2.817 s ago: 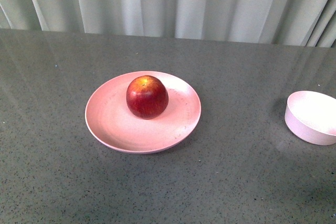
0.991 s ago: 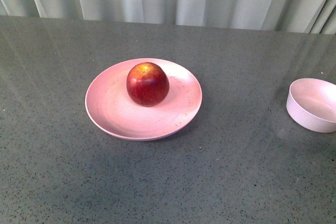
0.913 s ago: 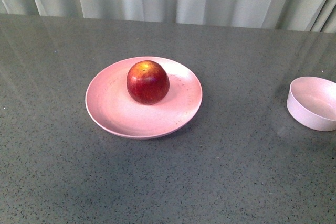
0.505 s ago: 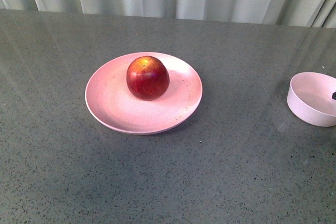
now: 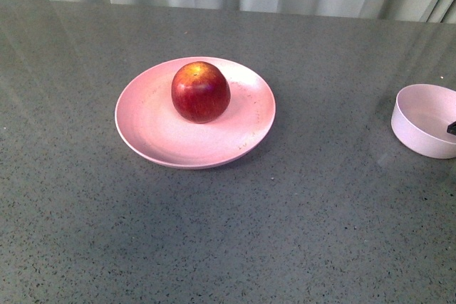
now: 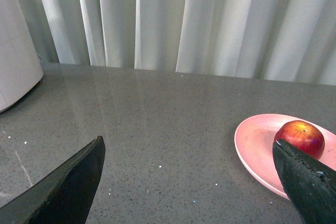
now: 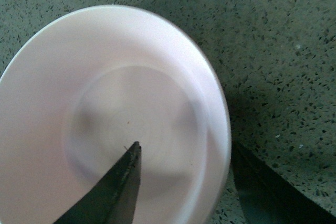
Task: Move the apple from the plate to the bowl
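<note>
Across the big grey table point(image 5: 214, 247) nothing is being held yet. Near its middle, a bit toward the far edge, sits the wide pink plate point(image 5: 153, 129). Well apart from it, toward the table's right side, sits the small pale bowl point(image 5: 417, 140), with nothing in it. On the plate, a little back from its middle, rests the red apple point(image 5: 200, 92), yellow patch on top. The left gripper point(image 6: 187, 142) has its fingers spread wide and empty, off to the side of the plate, not touching it. The right gripper point(image 7: 185, 148) is spread too and empty, close over the bowl, one finger above the inside and one past the rim. I think gripping the bowl comes next. For the apple later, come down from above, put one finger on each side of its round middle, and squeeze softly, since the shiny skin may slip. Lift it over the plate's rim first.
</note>
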`<action>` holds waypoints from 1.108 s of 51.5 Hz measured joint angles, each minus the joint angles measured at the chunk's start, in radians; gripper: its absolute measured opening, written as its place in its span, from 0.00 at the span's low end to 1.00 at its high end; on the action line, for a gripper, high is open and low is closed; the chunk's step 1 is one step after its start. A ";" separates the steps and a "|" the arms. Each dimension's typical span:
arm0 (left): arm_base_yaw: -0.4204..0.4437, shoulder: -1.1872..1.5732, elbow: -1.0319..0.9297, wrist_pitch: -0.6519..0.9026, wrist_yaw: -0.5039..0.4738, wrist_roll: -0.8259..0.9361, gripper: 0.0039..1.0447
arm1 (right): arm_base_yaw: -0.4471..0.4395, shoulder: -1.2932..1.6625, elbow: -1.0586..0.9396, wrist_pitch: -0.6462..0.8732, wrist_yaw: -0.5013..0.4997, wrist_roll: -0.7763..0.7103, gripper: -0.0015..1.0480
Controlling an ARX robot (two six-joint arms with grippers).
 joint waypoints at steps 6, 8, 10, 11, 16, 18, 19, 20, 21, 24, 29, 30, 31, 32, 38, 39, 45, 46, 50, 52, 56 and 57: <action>0.000 0.000 0.000 0.000 0.000 0.000 0.92 | 0.012 0.005 0.006 -0.009 0.004 0.014 0.25; 0.000 0.000 0.000 0.000 0.000 0.000 0.92 | 0.015 0.003 0.007 -0.011 0.002 0.024 0.17; 0.000 0.000 0.000 0.000 0.000 0.000 0.92 | 0.018 0.000 0.007 -0.013 -0.001 0.026 0.12; 0.000 0.000 0.000 0.000 0.000 0.000 0.92 | 0.019 -0.002 0.007 -0.014 -0.001 0.027 0.10; 0.000 0.000 0.000 0.000 0.000 0.000 0.92 | 0.029 -0.016 0.006 -0.023 -0.008 0.029 0.02; 0.000 0.000 0.000 0.000 0.000 0.000 0.92 | 0.035 -0.023 0.006 -0.025 -0.010 0.034 0.02; 0.000 0.000 0.000 0.000 0.000 0.000 0.92 | 0.040 -0.030 0.006 -0.026 -0.013 0.035 0.02; 0.000 0.000 0.000 0.000 0.000 0.000 0.92 | 0.045 -0.036 0.006 -0.029 -0.015 0.038 0.02; 0.000 0.000 0.000 0.000 0.000 0.000 0.92 | 0.051 -0.042 0.006 -0.031 -0.017 0.042 0.02; 0.000 0.000 0.000 0.000 0.000 0.000 0.92 | 0.064 -0.053 0.006 -0.031 -0.020 0.055 0.02; 0.000 0.000 0.000 0.000 0.000 0.000 0.92 | 0.094 -0.064 0.006 -0.034 -0.019 0.081 0.02; 0.000 0.000 0.000 0.000 0.000 0.000 0.92 | 0.109 -0.064 0.007 -0.037 -0.017 0.091 0.02; 0.000 0.000 0.000 0.000 0.000 0.000 0.92 | 0.119 -0.064 0.008 -0.039 -0.015 0.097 0.02; 0.000 0.000 0.000 0.000 0.000 0.000 0.92 | 0.130 -0.064 0.009 -0.042 -0.011 0.106 0.02; 0.000 0.000 0.000 0.000 0.000 0.000 0.92 | 0.173 -0.054 0.020 -0.051 0.002 0.134 0.02; 0.000 0.000 0.000 0.000 0.000 0.000 0.92 | 0.183 -0.051 0.024 -0.053 0.006 0.137 0.02; 0.000 0.000 0.000 0.000 0.000 0.000 0.92 | 0.230 -0.031 0.050 -0.058 0.026 0.168 0.02; 0.000 0.000 0.000 0.000 0.000 0.000 0.92 | 0.238 -0.026 0.055 -0.060 0.029 0.174 0.02; 0.000 0.000 0.000 0.000 0.000 0.000 0.92 | 0.257 -0.016 0.065 -0.065 0.038 0.184 0.02; 0.000 0.000 0.000 0.000 0.000 0.000 0.92 | 0.269 -0.008 0.072 -0.069 0.046 0.188 0.02; 0.000 0.000 0.000 0.000 0.000 0.000 0.92 | 0.289 0.007 0.085 -0.080 0.057 0.190 0.02; 0.000 0.000 0.000 0.000 0.000 0.000 0.92 | 0.292 0.010 0.088 -0.082 0.061 0.191 0.02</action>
